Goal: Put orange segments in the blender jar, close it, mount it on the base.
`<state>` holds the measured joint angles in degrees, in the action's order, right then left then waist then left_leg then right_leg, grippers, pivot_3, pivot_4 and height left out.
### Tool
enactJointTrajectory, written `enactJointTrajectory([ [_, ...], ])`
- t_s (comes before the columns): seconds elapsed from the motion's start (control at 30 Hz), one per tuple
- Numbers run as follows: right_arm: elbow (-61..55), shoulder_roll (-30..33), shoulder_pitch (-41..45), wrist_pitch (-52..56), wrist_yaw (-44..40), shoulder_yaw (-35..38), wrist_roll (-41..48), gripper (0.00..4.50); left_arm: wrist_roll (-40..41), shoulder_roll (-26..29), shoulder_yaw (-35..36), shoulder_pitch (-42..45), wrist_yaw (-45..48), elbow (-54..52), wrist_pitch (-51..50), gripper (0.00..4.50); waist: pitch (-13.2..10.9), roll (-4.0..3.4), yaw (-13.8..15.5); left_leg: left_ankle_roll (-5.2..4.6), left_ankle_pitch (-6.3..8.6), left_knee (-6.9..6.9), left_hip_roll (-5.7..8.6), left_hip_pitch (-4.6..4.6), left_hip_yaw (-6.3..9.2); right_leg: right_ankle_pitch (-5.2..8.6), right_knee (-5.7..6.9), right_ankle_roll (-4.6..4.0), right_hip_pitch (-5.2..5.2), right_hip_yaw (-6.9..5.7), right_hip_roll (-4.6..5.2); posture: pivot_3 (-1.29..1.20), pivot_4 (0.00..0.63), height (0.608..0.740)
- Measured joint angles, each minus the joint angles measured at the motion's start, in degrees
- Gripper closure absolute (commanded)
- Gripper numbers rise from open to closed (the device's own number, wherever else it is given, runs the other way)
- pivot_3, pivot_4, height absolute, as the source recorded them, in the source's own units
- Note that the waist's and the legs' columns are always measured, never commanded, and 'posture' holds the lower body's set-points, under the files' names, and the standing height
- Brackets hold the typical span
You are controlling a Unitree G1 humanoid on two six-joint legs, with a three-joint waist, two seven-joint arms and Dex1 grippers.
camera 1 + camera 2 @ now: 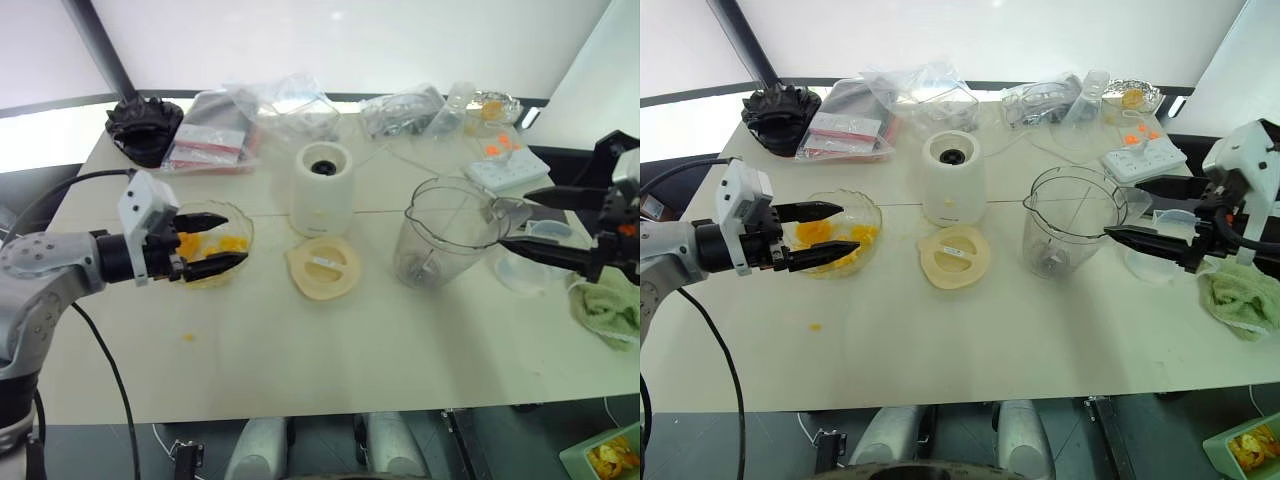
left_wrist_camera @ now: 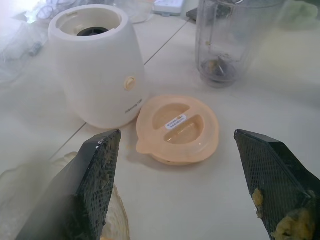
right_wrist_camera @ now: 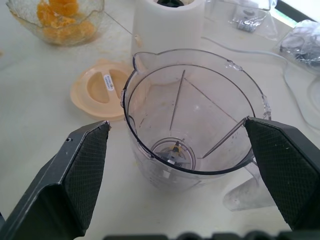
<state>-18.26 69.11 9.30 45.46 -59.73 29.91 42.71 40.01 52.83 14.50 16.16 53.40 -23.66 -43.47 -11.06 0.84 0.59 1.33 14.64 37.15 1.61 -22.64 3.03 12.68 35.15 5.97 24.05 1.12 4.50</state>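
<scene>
Left gripper [image 1: 825, 233], jaws open and empty, pulp on its pads, hovers at centre left over the shallow clear glass bowl [image 1: 872, 215] holding the glossy orange segments [image 1: 812, 233]. Right gripper [image 1: 1145, 213], jaws wide and empty, stands at centre right beside the clear plastic blender jar [image 1: 1072, 232], apparently empty. Beyond, upper centre, sits the squat white base [image 1: 952, 178]. Recommended: descend squarely, pinch one segment gently, steady the jar.
</scene>
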Motion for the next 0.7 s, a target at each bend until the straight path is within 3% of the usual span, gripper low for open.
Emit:
enactJointTrajectory([
  [0.7, -1.16, -0.48, 4.19, 2.18, 1.09, -1.74, 1.20, 0.03, 0.55, 0.03, -1.37, 2.58, -3.75, -0.12, -2.42, 0.71, 0.00, 0.00, -0.14, 0.00, 0.00, 0.01, 0.00, 0.01, -0.03, -0.01, 0.04, 0.01, 0.02, 0.02, -0.02, 0.00, 0.150, 0.740],
])
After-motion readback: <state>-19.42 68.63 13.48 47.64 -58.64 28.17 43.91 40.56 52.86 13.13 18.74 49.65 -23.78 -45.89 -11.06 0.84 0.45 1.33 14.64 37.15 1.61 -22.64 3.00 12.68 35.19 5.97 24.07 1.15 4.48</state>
